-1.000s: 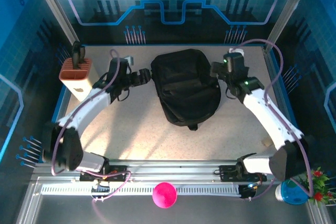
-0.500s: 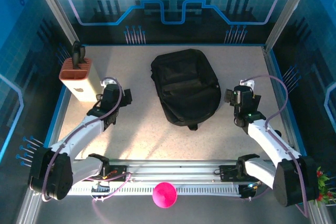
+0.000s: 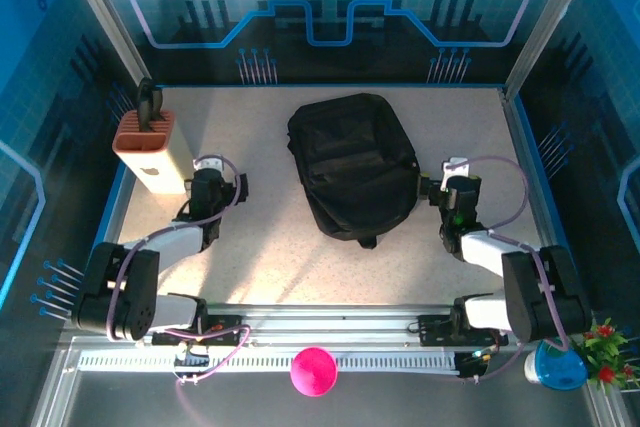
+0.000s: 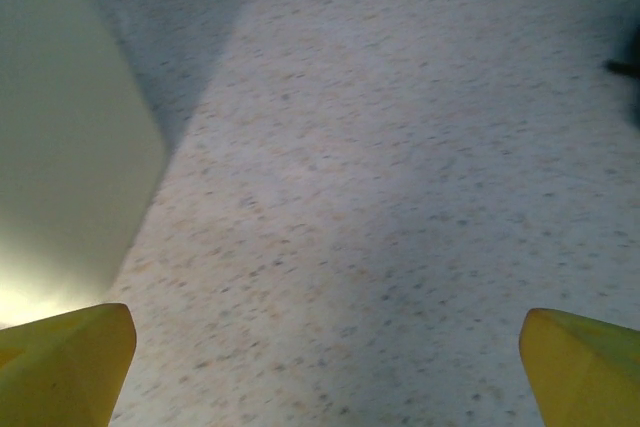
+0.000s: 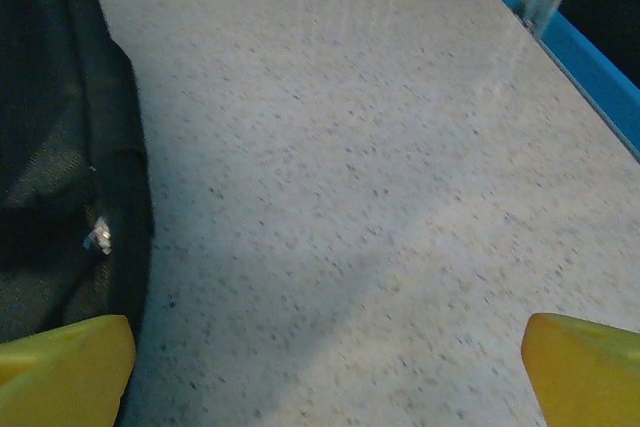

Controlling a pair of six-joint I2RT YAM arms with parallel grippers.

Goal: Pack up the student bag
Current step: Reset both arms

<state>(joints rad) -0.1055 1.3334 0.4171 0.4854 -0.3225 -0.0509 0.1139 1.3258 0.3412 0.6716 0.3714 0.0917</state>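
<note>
I hold my left gripper [image 4: 320, 367] and right gripper [image 5: 325, 367] spread, empty, flanking the large black soft fabric backpack [image 3: 355, 162], likely parked clear.

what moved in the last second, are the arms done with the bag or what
Both arms drew back from the student bag's upper sides toward their bases. The left pincer now hangs open over the table beside the tan box; the right pincer is open just right of the bag. Neither holds anything. Bag and box stayed put.
</note>
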